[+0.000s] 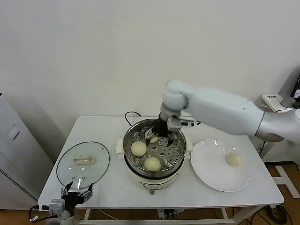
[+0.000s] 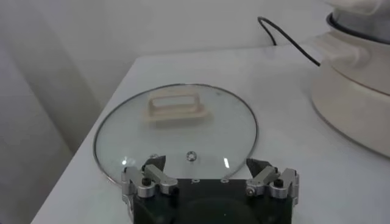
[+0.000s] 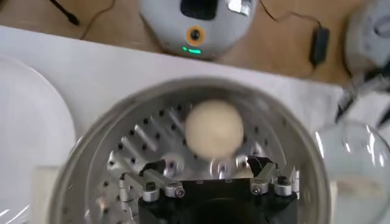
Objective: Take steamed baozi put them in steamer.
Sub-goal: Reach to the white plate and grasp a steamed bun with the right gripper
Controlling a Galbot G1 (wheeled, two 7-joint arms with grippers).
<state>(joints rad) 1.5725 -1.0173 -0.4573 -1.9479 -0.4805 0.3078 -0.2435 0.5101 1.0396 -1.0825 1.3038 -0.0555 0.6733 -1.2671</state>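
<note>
The steamer (image 1: pixel 178 165) stands mid-table, a shiny pot with a perforated tray on a white base. Two baozi (image 1: pixel 138 148) (image 1: pixel 152 163) lie on its tray. A third baozi (image 1: pixel 153 139) shows partly under my right gripper (image 1: pixel 161 136), which is above the pot. In the right wrist view that gripper (image 3: pixel 207 165) is open and empty, and a baozi (image 3: pixel 213 128) lies on the tray (image 3: pixel 134 152) just beyond its fingertips. A fourth baozi (image 1: pixel 234 159) lies on the white plate (image 1: pixel 211 173). My left gripper (image 1: pixel 77 191) is parked open at the table's front left.
The round glass lid (image 1: pixel 83 163) lies flat left of the steamer, and the left wrist view shows it (image 2: pixel 177 128) just ahead of my left gripper (image 2: pixel 207 165). The steamer's black cord (image 1: pixel 130 114) runs behind the pot. A wall stands behind the table.
</note>
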